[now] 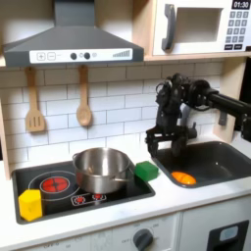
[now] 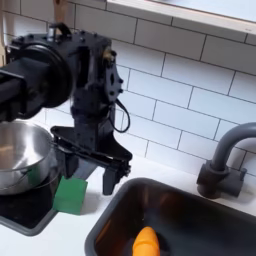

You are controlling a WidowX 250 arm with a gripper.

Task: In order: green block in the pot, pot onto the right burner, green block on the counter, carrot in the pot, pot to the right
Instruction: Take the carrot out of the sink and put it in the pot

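Note:
The silver pot [image 1: 103, 168] [image 2: 20, 155] stands on the black stovetop [image 1: 98, 199], and nothing shows inside it. Just off the pot's right side in both exterior views, the green block [image 1: 146, 171] [image 2: 70, 195] lies at the stovetop's right edge. My gripper [image 1: 164, 144] [image 2: 88, 172] hangs open a little above and behind the block, fingers pointing down with nothing between them. The orange carrot [image 1: 183, 177] [image 2: 147, 241] lies in the dark sink [image 1: 224, 157] [image 2: 200, 215]. The pale counter [image 1: 172, 203] [image 2: 60, 236] surrounds both.
A yellow block [image 1: 30, 204] sits at the stovetop's front left corner, near a red burner [image 1: 56, 182]. The dark faucet [image 2: 224, 158] rises behind the sink. Wooden utensils [image 1: 84, 98] hang on the tiled wall. A range hood [image 1: 74, 41] and microwave [image 1: 201, 25] sit overhead.

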